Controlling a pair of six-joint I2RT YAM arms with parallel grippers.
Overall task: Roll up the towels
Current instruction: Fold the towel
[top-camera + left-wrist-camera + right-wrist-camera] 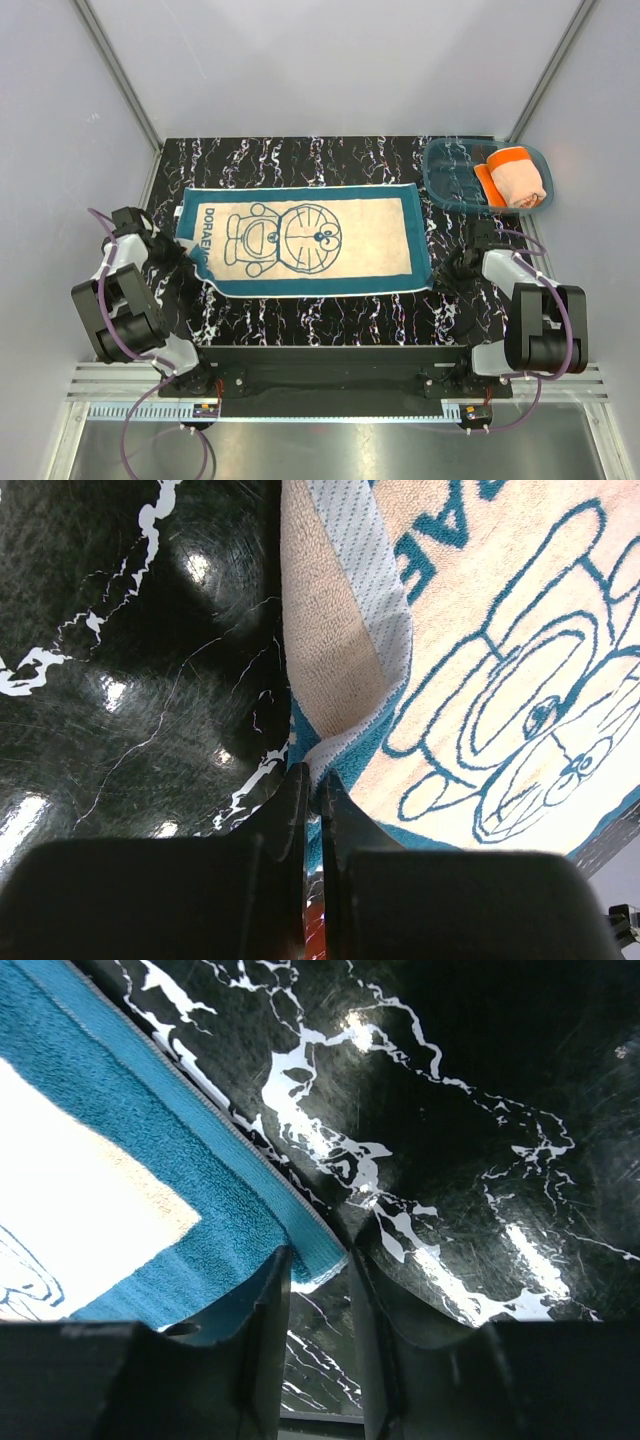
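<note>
The dark teal towel (310, 240) lies spread flat on the black marble table, cream side up with a teal line drawing. Its left end is lifted and folded over a little. My left gripper (195, 263) (312, 775) is shut on that end's near corner, with the towel (500, 630) hem pinched between the tips. My right gripper (450, 272) (320, 1260) sits low at the near right corner; its jaws stand apart with a narrow gap, and the tip of the towel (120, 1160) corner lies between them. The orange towel (515, 177) lies rolled in the tray.
A translucent blue tray (440, 170) stands at the back right of the table (300, 160). Pale walls with metal posts close in the left, back and right sides. The arm bases sit along the near edge.
</note>
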